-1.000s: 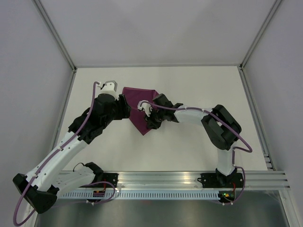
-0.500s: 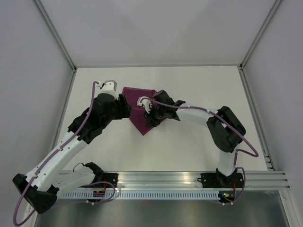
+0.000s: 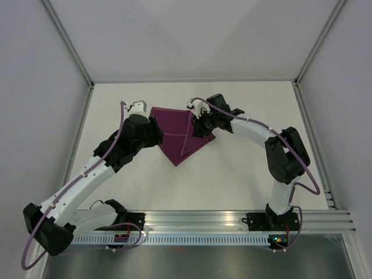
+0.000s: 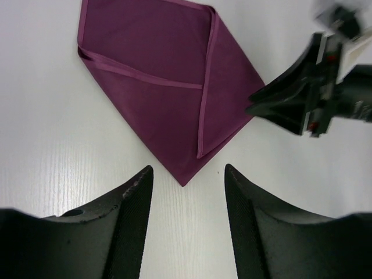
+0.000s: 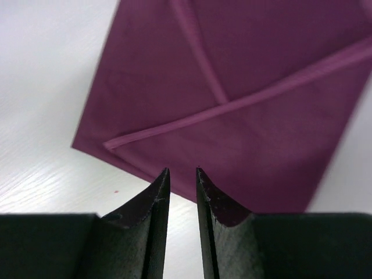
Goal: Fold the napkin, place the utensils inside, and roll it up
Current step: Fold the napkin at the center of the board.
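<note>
From above, the wrists cover both sets of fingertips, and the left arm hides the left corner of the napkin (image 3: 177,136). It lies folded flat toward the tabletop's far edge, about mid-width. My left gripper (image 4: 188,168) is spread wide, a pointed corner just ahead. The right gripper (image 5: 182,170) shows a narrow gap, pinching nothing, at the napkin's edge.

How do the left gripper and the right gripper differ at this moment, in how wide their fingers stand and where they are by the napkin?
On the left gripper the fingers stand wide apart; on the right gripper they are almost together, with only a narrow gap. The left gripper is by the left side of the napkin, while the right gripper is over its right side. Both hold nothing, and both face the folded napkin.
</note>
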`<state>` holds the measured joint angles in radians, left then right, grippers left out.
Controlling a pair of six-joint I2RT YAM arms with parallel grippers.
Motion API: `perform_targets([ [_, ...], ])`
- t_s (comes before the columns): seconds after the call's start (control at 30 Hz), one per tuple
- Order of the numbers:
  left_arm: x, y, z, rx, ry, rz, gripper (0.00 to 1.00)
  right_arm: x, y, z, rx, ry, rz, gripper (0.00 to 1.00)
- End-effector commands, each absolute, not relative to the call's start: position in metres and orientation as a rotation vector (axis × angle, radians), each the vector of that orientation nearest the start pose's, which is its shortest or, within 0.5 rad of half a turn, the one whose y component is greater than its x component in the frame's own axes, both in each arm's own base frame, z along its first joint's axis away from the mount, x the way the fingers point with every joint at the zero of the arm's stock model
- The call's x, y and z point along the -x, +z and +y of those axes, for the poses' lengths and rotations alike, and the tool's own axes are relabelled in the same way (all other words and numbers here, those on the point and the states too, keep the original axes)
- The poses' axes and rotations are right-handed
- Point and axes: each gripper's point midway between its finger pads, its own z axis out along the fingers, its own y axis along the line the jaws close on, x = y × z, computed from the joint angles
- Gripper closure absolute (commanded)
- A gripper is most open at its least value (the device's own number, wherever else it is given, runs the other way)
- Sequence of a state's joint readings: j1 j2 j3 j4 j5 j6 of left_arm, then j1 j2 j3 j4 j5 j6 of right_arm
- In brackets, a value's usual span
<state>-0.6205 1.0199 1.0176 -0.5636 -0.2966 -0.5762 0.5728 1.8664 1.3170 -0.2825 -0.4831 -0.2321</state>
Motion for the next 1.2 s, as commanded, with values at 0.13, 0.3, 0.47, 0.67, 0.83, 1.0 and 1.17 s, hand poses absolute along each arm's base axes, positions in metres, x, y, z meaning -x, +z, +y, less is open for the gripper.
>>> perform_targets([
  [0.13,-0.303,0.182,-0.156,0.346,-0.354,2.198,0.54,-0.41,0.098,0.262,0.94,0.642,2.228,0.66],
  [0.3,-0.317,0.142,-0.147,0.426,-0.284,2.276,0.59,-0.414,0.069,0.25,0.962,0.645,2.324,0.61],
  [0.47,-0.327,0.12,-0.137,0.483,-0.237,2.311,0.63,-0.425,0.057,0.241,0.919,0.633,2.362,0.6],
  [0.67,-0.335,0.091,-0.127,0.529,-0.196,2.364,0.69,-0.432,0.051,0.233,0.888,0.63,2.391,0.6],
  [0.83,-0.341,0.068,-0.129,0.531,-0.179,2.414,0.7,-0.425,0.04,0.23,0.899,0.635,2.425,0.6],
  [1.0,-0.347,0.052,-0.132,0.536,-0.177,2.441,0.7,-0.418,0.032,0.226,0.919,0.632,2.446,0.6],
  [1.17,-0.351,0.043,-0.136,0.537,-0.191,2.452,0.69,-0.413,0.025,0.224,0.929,0.632,2.472,0.6],
])
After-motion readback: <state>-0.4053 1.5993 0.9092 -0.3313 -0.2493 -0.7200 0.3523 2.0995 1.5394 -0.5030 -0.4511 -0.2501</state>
